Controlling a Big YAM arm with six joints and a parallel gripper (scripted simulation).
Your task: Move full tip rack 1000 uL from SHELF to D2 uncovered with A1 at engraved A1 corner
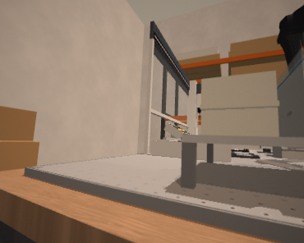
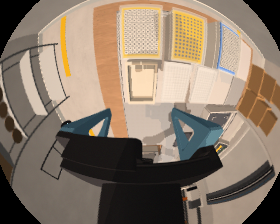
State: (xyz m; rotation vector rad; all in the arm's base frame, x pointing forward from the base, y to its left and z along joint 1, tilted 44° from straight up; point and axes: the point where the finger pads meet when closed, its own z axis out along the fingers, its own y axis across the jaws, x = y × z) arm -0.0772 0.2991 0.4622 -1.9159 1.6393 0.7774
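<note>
Below the tool, as the wrist view shows it, lies a row of covered racks and pale blocks on the shelf.

- Tool: two teal fingers spread wide apart, nothing between them; black body beneath them fills the lower part of the wrist view. The exterior view shows only a black part of the arm at the top right corner, above the shelf's stacked items.
- Yellow rack, left: yellow-edged, seen from above, pale rings on a grey field across its whole face.
- Yellow rack, right: just beside the first, also yellow-edged; its field reads more yellow between the dots. Whether tips are gone cannot be told at this size.
- Blue rack: blue-edged, at the right end of the row, pale dotted field.
- Size labels: not legible in either view, so which rack is the 1000 cannot be told.
- Pale blocks: nearer row, white and cream, side by side in front of the racks.
- Shelf: grey slab on a short grey post, seen low from the side in the exterior view, carrying beige stacked boxes and a grey blue-edged item at right.
- Surface: pale perforated plate with a grey rim, resting on a wooden bench.
- Cardboard boxes: stacked at the far left.
- Deck positions: brackets not identifiable in these views.
</note>
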